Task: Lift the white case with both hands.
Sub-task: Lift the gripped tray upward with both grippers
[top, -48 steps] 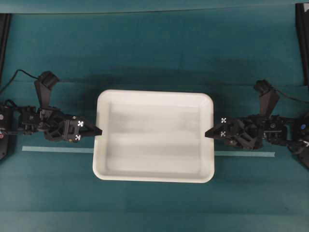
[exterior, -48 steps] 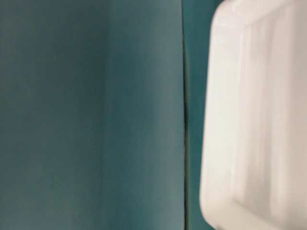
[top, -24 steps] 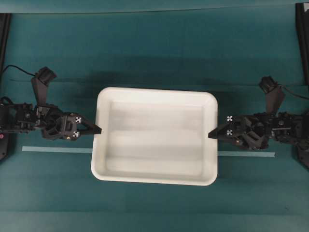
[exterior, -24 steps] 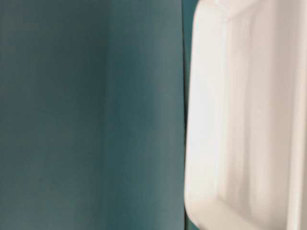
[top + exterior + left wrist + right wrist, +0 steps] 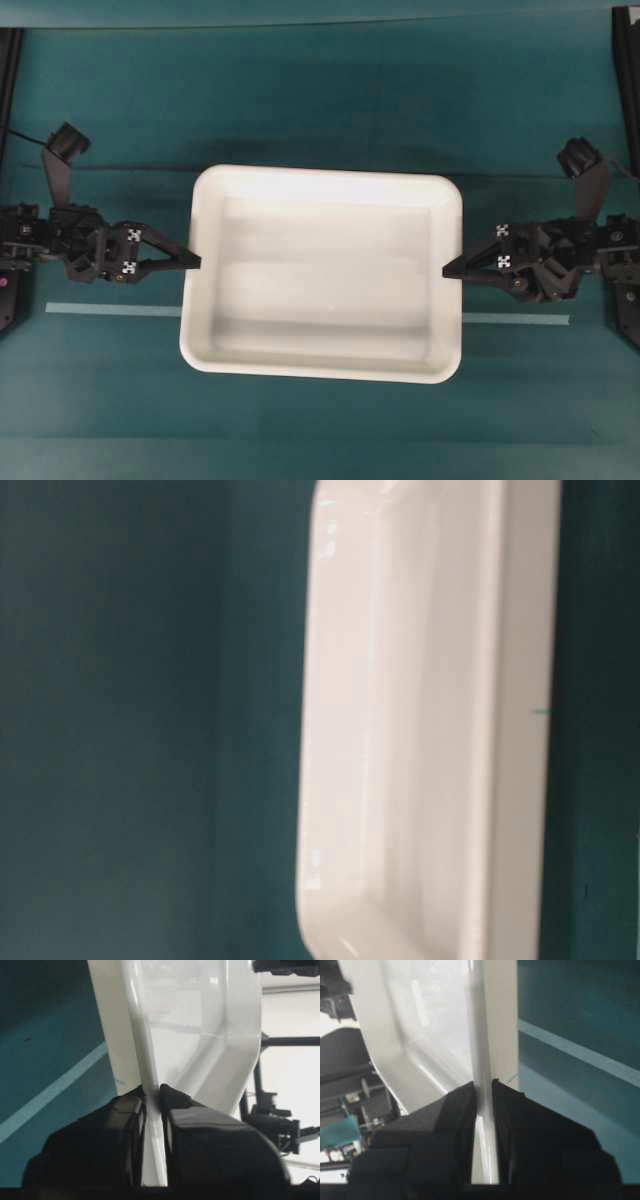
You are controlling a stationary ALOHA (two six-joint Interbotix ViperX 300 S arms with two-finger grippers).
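Teal cloth covers the table [image 5: 320, 90], crossed by a pale strip of tape [image 5: 110, 310] that runs under the middle of the scene. Above that tape, in the centre of the overhead view, sits the white case [image 5: 322, 272]: a large, shallow rectangular tray of glossy white plastic with rounded corners and a rim that flares outward. Its floor shows soft grey bands of reflection, and its walls slope gently down from the rim. A dark shadow lies on the cloth along its far edge. In the table-level view the case [image 5: 430, 720] fills the middle as a tall, blurred white shape, with teal on both sides and small bright glints near its corners.

At the middle of the case's left short edge, the left claw [image 5: 187, 261] is clenched on the rim; its wrist view shows the two black fingers [image 5: 125, 1110] pressed against either face of the thin white wall [image 5: 150, 1060]. At the opposite short edge the right claw [image 5: 452, 269] grips the rim the same way, its fingers [image 5: 460, 1105] closed on both sides of the wall [image 5: 485, 1020]. Each claw carries small white square markers [image 5: 128, 237].
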